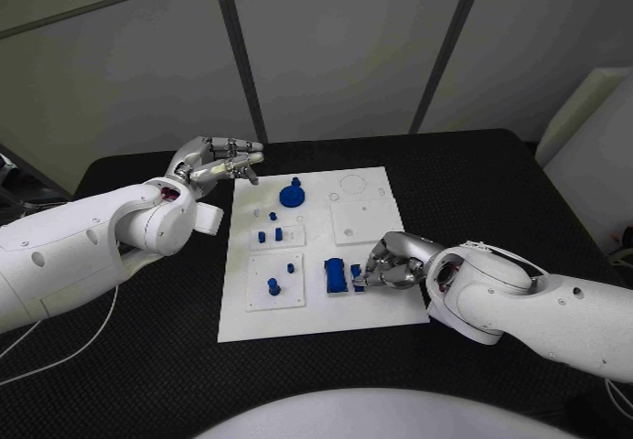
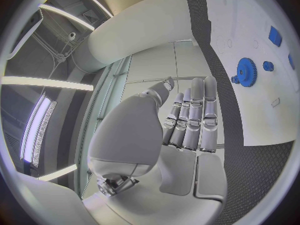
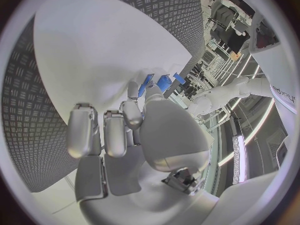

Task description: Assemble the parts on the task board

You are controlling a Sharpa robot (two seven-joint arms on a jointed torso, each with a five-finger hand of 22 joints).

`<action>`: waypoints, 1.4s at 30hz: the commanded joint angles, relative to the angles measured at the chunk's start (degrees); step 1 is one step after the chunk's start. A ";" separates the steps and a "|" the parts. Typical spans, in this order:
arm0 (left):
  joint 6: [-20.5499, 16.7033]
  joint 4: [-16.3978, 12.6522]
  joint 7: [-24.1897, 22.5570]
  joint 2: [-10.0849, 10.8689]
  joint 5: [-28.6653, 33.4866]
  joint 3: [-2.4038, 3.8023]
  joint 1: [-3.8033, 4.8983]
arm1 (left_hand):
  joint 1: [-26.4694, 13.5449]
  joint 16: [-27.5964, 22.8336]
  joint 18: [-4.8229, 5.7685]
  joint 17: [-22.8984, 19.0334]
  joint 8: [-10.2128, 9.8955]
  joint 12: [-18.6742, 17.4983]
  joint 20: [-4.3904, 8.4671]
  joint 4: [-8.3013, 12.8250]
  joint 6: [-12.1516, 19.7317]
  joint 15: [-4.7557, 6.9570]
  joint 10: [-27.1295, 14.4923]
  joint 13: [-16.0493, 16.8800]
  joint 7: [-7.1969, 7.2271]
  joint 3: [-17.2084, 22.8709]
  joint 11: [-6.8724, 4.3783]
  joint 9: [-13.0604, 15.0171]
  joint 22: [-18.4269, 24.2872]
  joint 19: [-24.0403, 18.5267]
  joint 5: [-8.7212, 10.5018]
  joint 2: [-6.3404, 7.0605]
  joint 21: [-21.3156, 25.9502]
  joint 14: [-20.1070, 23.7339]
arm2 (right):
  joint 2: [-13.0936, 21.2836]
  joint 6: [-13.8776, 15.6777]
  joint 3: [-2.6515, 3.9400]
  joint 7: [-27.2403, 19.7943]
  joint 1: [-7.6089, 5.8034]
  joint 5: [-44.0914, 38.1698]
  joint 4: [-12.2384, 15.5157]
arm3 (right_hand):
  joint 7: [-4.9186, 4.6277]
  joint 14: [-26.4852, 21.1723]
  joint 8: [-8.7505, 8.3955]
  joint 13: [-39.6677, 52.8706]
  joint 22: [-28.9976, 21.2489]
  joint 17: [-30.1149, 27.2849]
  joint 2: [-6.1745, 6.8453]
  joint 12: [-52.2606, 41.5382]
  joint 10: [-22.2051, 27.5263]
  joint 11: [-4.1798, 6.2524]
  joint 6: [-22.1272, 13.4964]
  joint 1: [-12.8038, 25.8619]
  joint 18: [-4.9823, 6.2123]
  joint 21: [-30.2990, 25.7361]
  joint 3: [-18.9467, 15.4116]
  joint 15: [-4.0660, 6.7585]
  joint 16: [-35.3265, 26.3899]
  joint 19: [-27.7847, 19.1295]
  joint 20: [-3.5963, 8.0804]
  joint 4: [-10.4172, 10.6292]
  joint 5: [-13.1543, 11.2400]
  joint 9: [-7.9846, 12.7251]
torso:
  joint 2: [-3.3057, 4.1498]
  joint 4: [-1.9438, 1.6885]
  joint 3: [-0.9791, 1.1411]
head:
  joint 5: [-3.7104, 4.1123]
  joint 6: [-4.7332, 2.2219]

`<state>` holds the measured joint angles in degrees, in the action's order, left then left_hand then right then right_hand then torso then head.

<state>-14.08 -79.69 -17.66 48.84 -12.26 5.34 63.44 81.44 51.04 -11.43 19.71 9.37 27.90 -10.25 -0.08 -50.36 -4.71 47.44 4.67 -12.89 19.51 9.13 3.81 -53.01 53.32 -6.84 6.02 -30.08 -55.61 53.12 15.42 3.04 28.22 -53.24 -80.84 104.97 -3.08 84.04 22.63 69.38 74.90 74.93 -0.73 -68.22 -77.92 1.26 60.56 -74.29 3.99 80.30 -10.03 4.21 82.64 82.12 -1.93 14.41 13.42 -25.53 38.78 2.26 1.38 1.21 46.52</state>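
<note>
Right hand (image 1: pixel 391 262) hovers above the task board (image 1: pixel 376 315), fingers curled in over a small blue part (image 1: pixel 358 278) at the board's near right area, just beside a larger blue block (image 1: pixel 335 275); whether it truly grips that part, I cannot tell. Left hand (image 1: pixel 218 163) hovers at the board's far left corner over the black counter (image 1: pixel 158 366), fingers straight and pressed together, holding nothing. A blue gear (image 1: pixel 292 193) sits on the board near it, with small blue pegs (image 1: pixel 272 236) standing further in.

A robotics lab: black table (image 1: pixel 158 366) before grey partition panels (image 1: pixel 343 64) (strip lights (image 2: pixel 47 82) overhead)
</note>
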 commanded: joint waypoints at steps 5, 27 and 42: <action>0.65 0.00 -0.12 -0.16 0.15 0.04 0.06 | -0.18 0.26 1.04 -0.07 0.23 0.34 -0.11 0.22 0.47 -0.11 -0.38 0.09 -0.09 -0.21 0.14 0.06 0.06 -0.32 0.18 -0.37 0.15 0.32 | -0.50 0.10 0.01 -1.48 -0.04 -0.23 -1.74 | 0.39 3.96 0.54 0.39 2.65 4.44 -0.72 -0.32 -0.59 0.12 0.02 -2.49 -0.89 0.05 -0.34 0.67 0.29 0.28 0.27 -0.65 -4.68 -0.25 | -0.15 -0.09 -0.08 | -0.14 0.10; 0.67 -0.01 -0.04 -0.15 0.15 0.04 0.01 | -0.18 0.26 1.04 -0.07 0.23 0.34 -0.11 0.22 0.47 -0.11 -0.38 0.09 -0.09 -0.21 0.14 0.06 0.06 -0.32 0.18 -0.37 0.15 0.32 | 1.12 11.43 0.06 -11.36 -0.04 5.77 0.87 | -1.24 3.33 -1.43 -3.40 -0.86 1.94 -0.80 4.44 2.72 -1.16 -4.02 -3.23 -0.07 -2.99 -3.27 -0.25 -1.66 -2.06 -0.30 0.78 -1.33 0.40 | -0.21 -0.01 -0.08 | 0.21 -0.47; 1.24 1.88 -3.71 -1.38 6.54 0.04 -0.32 | -2.90 -0.08 1.05 -0.68 1.25 2.06 -0.53 -1.46 0.12 -0.31 -0.55 0.35 0.43 -2.53 -0.13 0.20 1.13 -1.03 0.29 -0.16 1.58 1.21 | -1.41 14.58 1.18 -34.96 -3.10 39.43 -11.44 | -4.00 -4.79 -5.57 -22.89 -25.43 -20.59 -3.66 26.99 19.38 -3.75 -8.66 -13.72 5.26 -25.78 -0.85 -2.47 -21.79 -18.67 -2.50 -3.04 1.89 2.33 | -2.04 0.35 -0.74 | 0.67 -4.33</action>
<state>-13.94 -78.19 -18.45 47.74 -10.31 5.33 63.04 79.16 51.21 -11.42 19.15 10.39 29.73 -10.84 -1.31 -50.17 -5.15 47.00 4.96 -12.67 17.46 9.15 3.93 -52.09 52.70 -6.84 5.78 -28.82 -54.80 52.15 28.87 4.16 3.71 -55.95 -57.58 94.94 -7.02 80.52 17.25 47.77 52.74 57.64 -4.03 -42.77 -59.67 -2.34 52.26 -86.98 8.53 57.66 -11.27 1.89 64.00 65.72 -4.31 11.85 15.29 -23.31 37.65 2.38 0.97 1.95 42.85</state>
